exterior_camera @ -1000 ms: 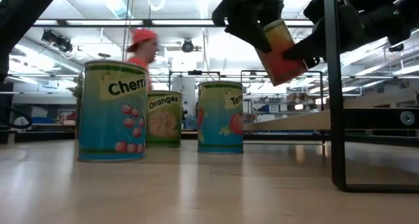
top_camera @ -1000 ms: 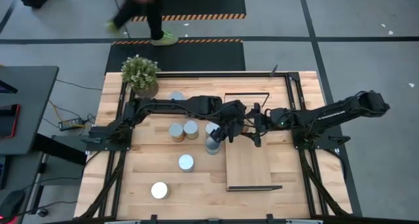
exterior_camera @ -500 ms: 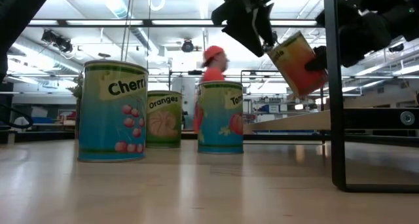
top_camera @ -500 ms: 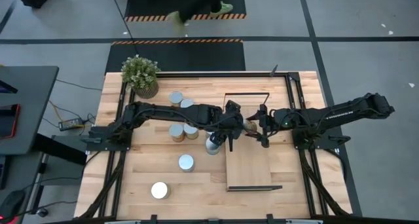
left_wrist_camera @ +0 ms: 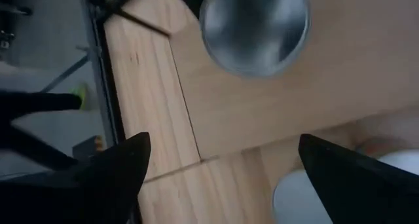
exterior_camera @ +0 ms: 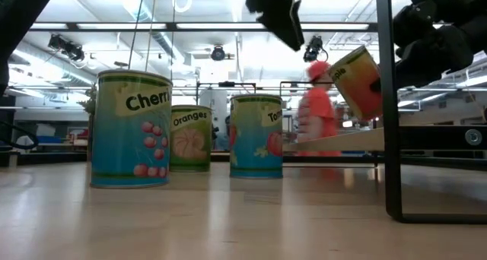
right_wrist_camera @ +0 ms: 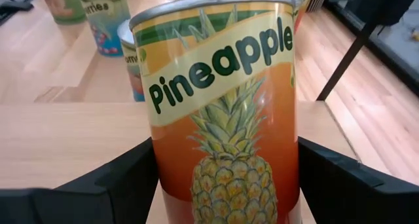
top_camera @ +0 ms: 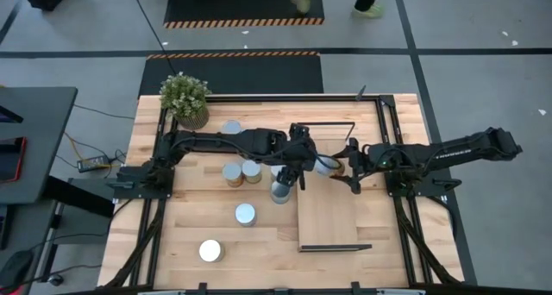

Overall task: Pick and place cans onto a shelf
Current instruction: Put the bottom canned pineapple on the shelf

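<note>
the pineapple can (right_wrist_camera: 222, 112) has just passed from my left gripper (top_camera: 297, 161) to my right gripper (top_camera: 352, 161): left fingers now spread and backed off, right fingers pinching the can's sides. it hangs tilted above the shelf (top_camera: 328, 216), near its far end. handover done; setting it down is what's left.
</note>
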